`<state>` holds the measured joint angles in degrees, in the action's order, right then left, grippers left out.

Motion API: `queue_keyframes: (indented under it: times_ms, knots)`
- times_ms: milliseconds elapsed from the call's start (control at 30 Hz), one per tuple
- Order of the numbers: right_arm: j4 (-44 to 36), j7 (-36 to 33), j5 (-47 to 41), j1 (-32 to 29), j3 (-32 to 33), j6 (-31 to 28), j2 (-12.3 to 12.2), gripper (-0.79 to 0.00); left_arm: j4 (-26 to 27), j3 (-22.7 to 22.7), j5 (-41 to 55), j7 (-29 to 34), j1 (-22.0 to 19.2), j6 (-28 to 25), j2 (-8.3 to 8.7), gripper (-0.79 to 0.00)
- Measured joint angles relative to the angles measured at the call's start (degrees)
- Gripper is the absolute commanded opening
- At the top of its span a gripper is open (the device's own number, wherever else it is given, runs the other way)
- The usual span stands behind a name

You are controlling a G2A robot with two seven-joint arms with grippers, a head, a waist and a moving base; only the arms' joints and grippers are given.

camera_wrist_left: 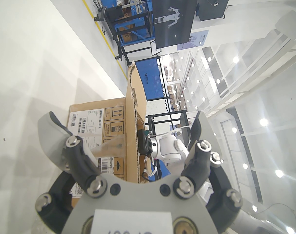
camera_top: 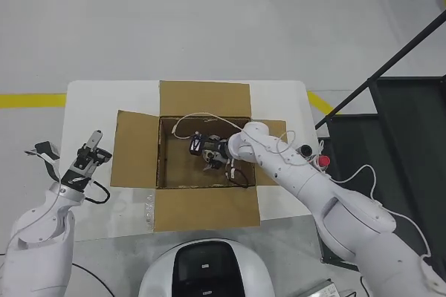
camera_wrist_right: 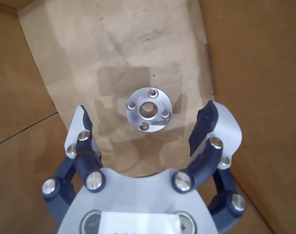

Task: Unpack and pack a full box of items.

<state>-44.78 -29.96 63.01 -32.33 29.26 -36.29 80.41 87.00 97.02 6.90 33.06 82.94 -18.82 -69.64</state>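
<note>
My right pincer (camera_wrist_right: 146,108) is down inside the cardboard box (camera_top: 134,148), its fingers spread wide apart and holding nothing. Straight below it, between the two fingertips, a round metal flange (camera_wrist_right: 158,103) lies flat on the box floor (four small holes around a centre bore). It sits well away from the walls and touches neither finger.

I read this as the pick-up step on that flange. Whether it belongs to the unpacking half or has just been set down for packing, I cannot tell from here. If I am lifting it out, the next move is a straight descent until the pads bracket the rim, then a close across its width. The disc is thin and lies flat on the cardboard, so the fingertips have to get right down to the floor, or they may slide over the top edge.

The box stands in the middle of the white desk (camera_top: 97,104) with all four flaps folded outward. The flange is all I can make out in it.

My left pincer (camera_wrist_left: 125,117) hangs over the left end of the desk, beside the box's left flap, jaws apart and gripping nothing. It faces the labelled side of the box.
</note>
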Motion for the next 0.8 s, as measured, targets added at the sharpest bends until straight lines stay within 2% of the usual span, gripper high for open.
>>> queue_keyframes:
  times_ms: [400,433,467,533,600,633,800]
  knots:
    - [8.13,3.17,0.95,2.14,-1.91,-1.06,3.53,-0.188,0.0,0.0,0.0,0.0,0.0,0.0,0.0,0.0]
    - [8.71,3.35,1.07,2.27,-2.03,-1.14,3.81,-0.243,0.0,0.0,0.0,0.0,0.0,0.0,0.0,0.0]
    - [9.13,3.53,1.13,2.36,-2.1,-1.25,4.01,-0.419,0.0,0.0,0.0,0.0,0.0,0.0,0.0,0.0]
    - [10.0,3.96,1.26,2.58,-2.23,-1.62,4.43,-0.545,0.0,0.0,0.0,0.0,0.0,0.0,0.0,0.0]
    - [10.67,4.16,1.41,2.76,-2.3,-1.9,4.74,-0.745,0.0,0.0,0.0,0.0,0.0,0.0,0.0,0.0]
    - [11.08,4.21,1.54,2.89,-2.35,-2.01,4.93,-0.785,0.0,0.0,0.0,0.0,0.0,0.0,0.0,0.0]
    - [11.68,5.05,2.54,3.54,-2.32,-2.29,5.4,-0.785,0.0,0.0,0.0,0.0,0.0,0.0,0.0,0.0]
